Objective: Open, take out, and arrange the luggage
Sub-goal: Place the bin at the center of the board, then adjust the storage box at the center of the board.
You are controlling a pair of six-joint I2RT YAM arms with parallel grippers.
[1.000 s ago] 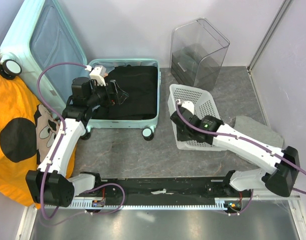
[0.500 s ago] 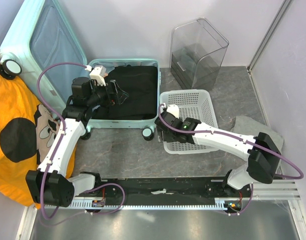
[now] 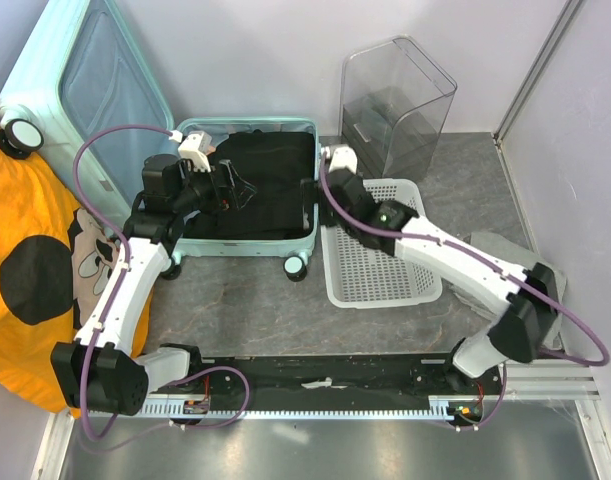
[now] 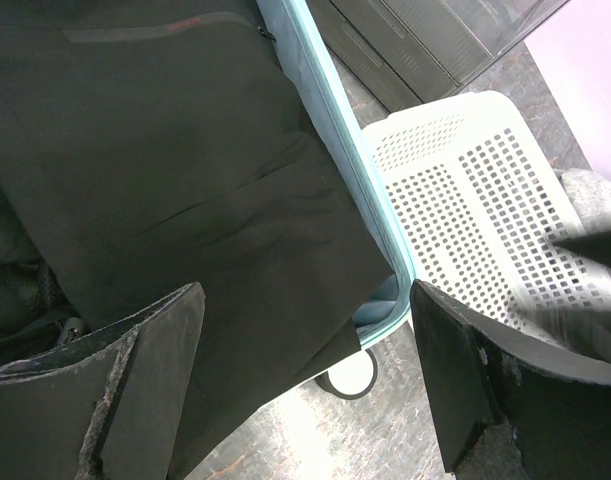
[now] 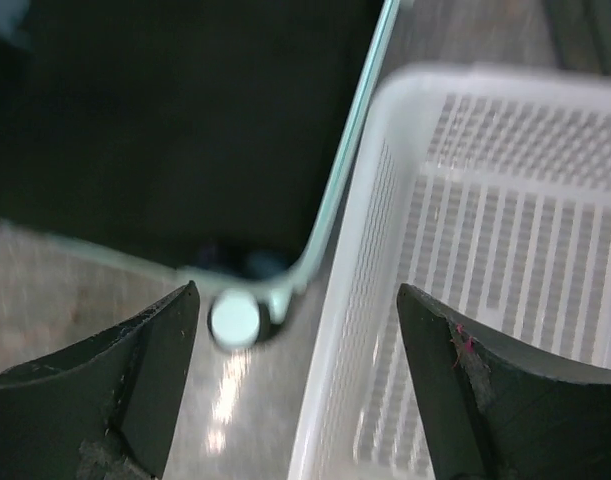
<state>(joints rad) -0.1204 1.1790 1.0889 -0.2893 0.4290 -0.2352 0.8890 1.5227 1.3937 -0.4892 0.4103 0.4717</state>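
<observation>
The luggage, a mint hard-shell suitcase [image 3: 303, 215], lies open on the table, its lid [image 3: 80, 85] propped upright at the back left. Black clothes [image 3: 270, 185] fill the base. My left gripper [image 3: 230, 190] hovers open over the clothes; in the left wrist view, the left gripper [image 4: 303, 300] frames black fabric [image 4: 165, 150] and the suitcase's mint rim [image 4: 335, 140]. My right gripper [image 3: 323, 185] hangs open above the gap between suitcase and basket; in the right wrist view, the right gripper [image 5: 297, 295] holds nothing, with a suitcase wheel [image 5: 235, 318] below.
A white mesh basket [image 3: 380, 298] lies flat just right of the suitcase, also seen as the basket [image 4: 485, 200] and basket [image 5: 505, 200]. A clear plastic box [image 3: 400, 105] stands behind it. Orange printed cloth [image 3: 35, 270] covers the left edge. Grey cloth [image 3: 505, 250] lies at the right.
My right gripper opened, let go of the basket and swung up and left to the suitcase's right edge. The basket, tilted before, now lies flat. The left arm has not moved.
</observation>
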